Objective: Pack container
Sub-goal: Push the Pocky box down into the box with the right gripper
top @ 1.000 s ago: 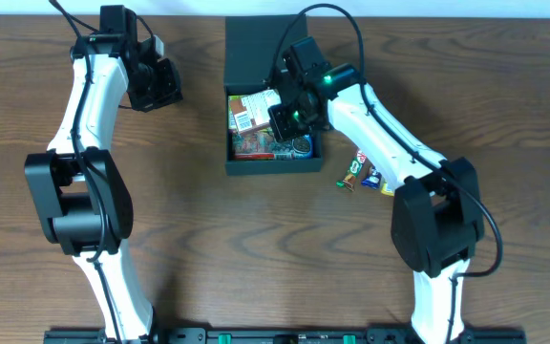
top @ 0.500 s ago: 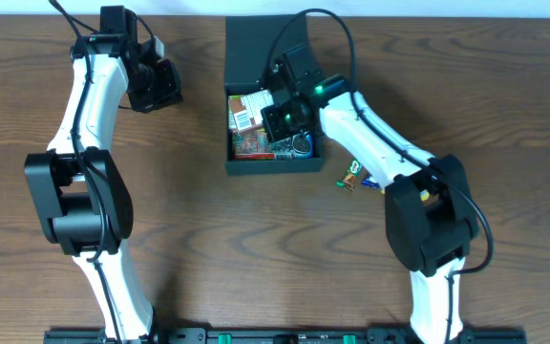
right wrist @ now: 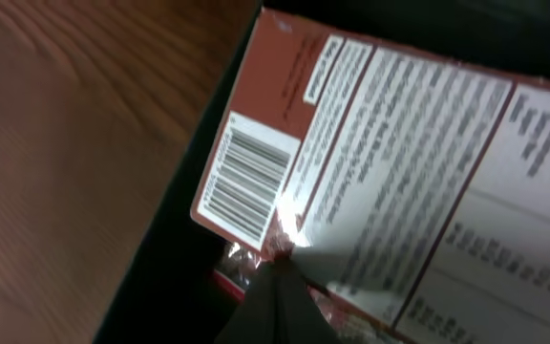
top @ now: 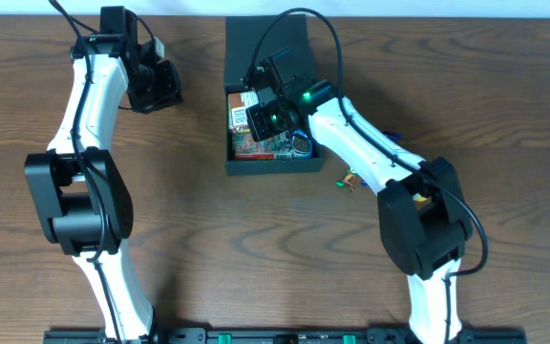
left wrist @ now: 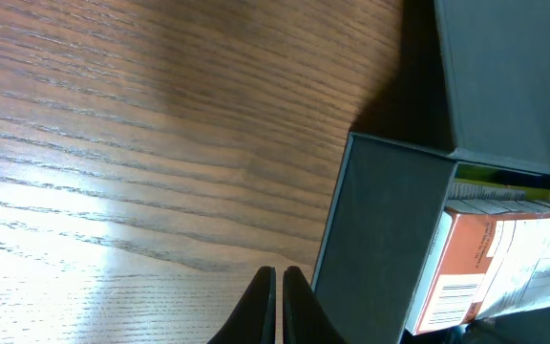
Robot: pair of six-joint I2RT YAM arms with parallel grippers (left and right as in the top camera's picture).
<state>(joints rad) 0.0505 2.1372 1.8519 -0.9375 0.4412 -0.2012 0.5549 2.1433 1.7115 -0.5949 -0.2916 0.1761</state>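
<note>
The container (top: 273, 166) is a black box in the middle of the table, its flap lid (top: 264, 48) lying open behind it. An orange-brown snack box (top: 240, 116) and red packets (top: 256, 144) lie inside. My right gripper (top: 258, 117) is shut and reaches into the container's left half. In the right wrist view its tip (right wrist: 277, 273) touches the lower edge of the snack box (right wrist: 380, 162) near the barcode, holding nothing that I can see. My left gripper (top: 165, 91) is shut and empty over the bare table, left of the container (left wrist: 380, 239).
A few loose snack packets (top: 351, 179) lie on the wood table right of the container, partly under the right arm. A round blue-rimmed item (top: 301, 145) sits in the container's front right corner. The left arm stands along the table's left side.
My right gripper has moved left across the container, from its right side to over the snack box at its left. The left arm has not moved.
</note>
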